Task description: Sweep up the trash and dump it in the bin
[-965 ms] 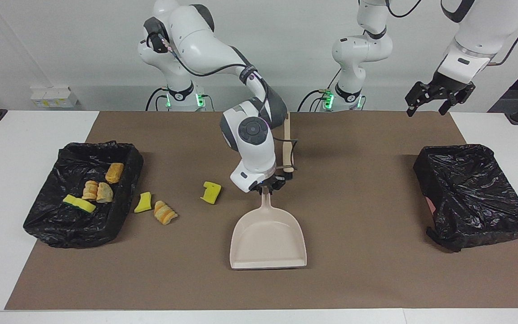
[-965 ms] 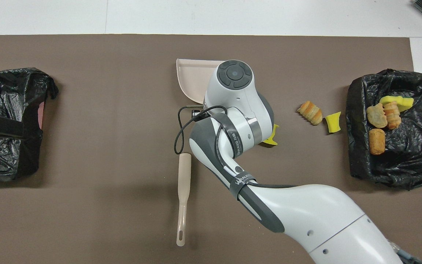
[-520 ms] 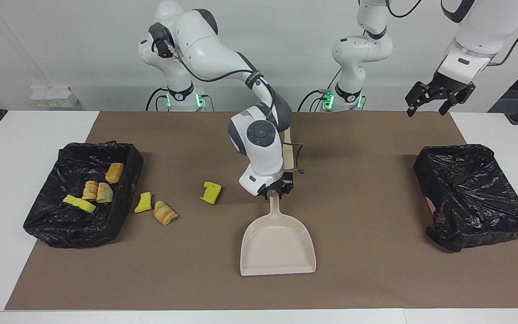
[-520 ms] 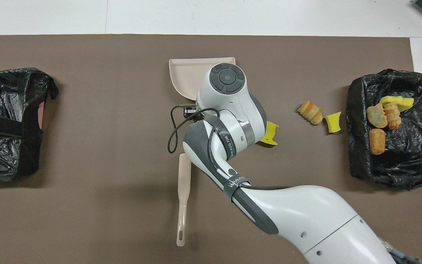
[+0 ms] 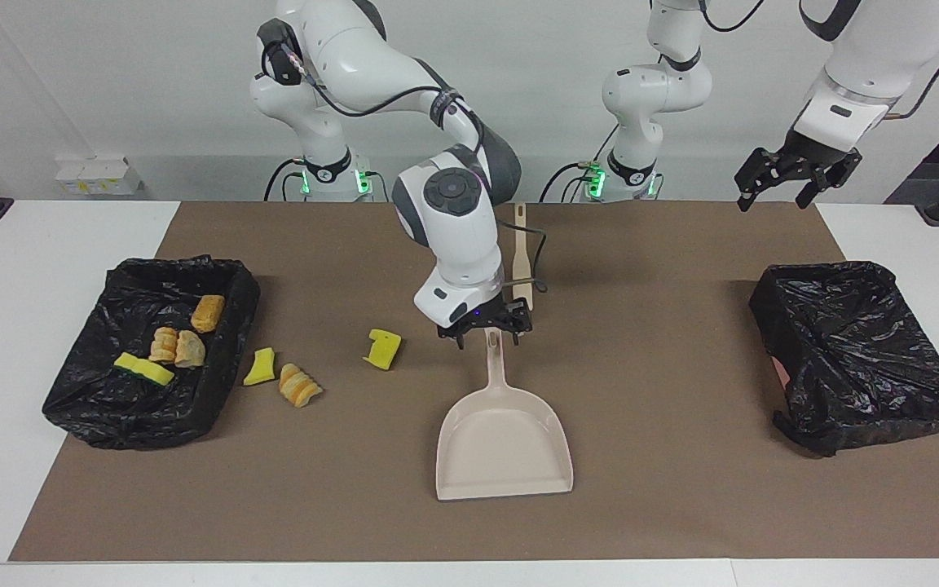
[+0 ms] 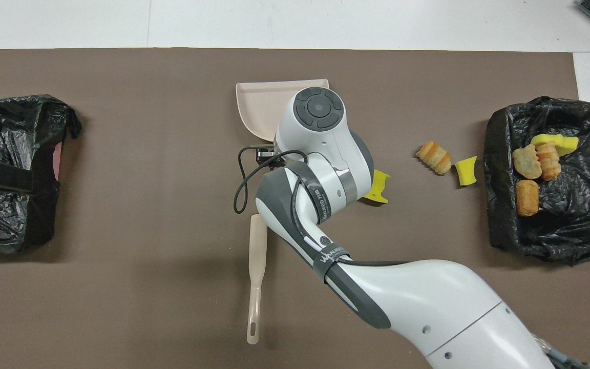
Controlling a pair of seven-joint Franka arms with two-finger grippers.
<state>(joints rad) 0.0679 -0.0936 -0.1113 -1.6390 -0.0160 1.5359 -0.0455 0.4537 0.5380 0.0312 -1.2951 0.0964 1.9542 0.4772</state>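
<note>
Three scraps remain on the mat; dustpan just released by the right gripper.

Four pieces of trash (image 5: 168, 346) lie in the bin (image 5: 229, 281) at the right arm's end, with three loose scraps (image 5: 286, 377) beside it between bin and dustpan (image 5: 504, 444). A second ago the right gripper (image 5: 486, 333) was clamped on the dustpan handle; now its fingers stand spread wide over the handle's tip, holding nothing, and the pan rests flat on the mat. Judged: one dump done, another sweep owed (brush (image 5: 522, 257) lies untouched, nearer the robots). The second bin (image 5: 861, 350) shows no trash. The left gripper (image 5: 795, 175) waits open, empty, above the second bin's end of the mat.
</note>
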